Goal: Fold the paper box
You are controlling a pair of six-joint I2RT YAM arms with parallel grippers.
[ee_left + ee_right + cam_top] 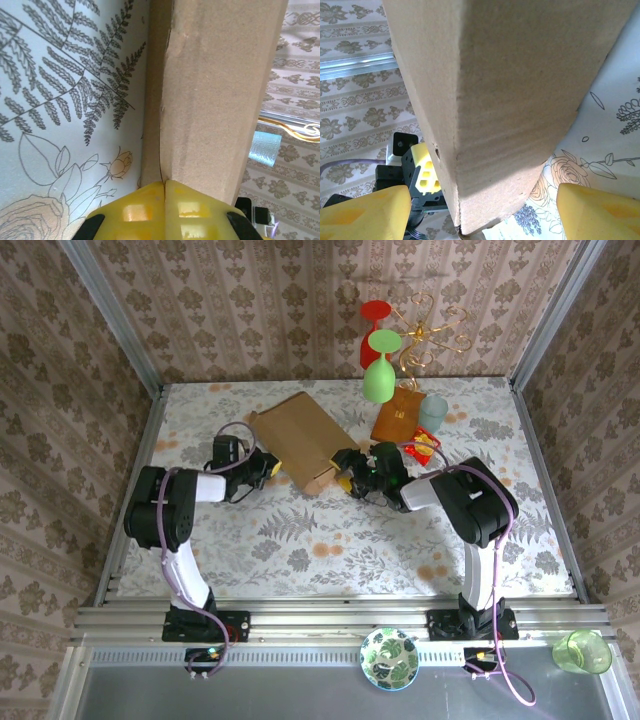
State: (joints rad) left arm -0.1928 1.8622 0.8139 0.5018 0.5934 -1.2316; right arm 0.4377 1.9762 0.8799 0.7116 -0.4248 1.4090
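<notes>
Your left claw is shut against the paper box edge. Right claw straddles its flap, wide; close squarely.

1. The paper box: in the left wrist view we lose it past the top edge, and in the right wrist view the top edge also crops it.
2. Left tool: cut by the bottom edge. We cannot tell whether cardboard sits between its closed pads.
3. Right tool: both fingers cropped at the bottom corners.
4. Small red thing: a snack packet.
5. Orange-brown packet: upper corner hidden behind a green glass.
</notes>
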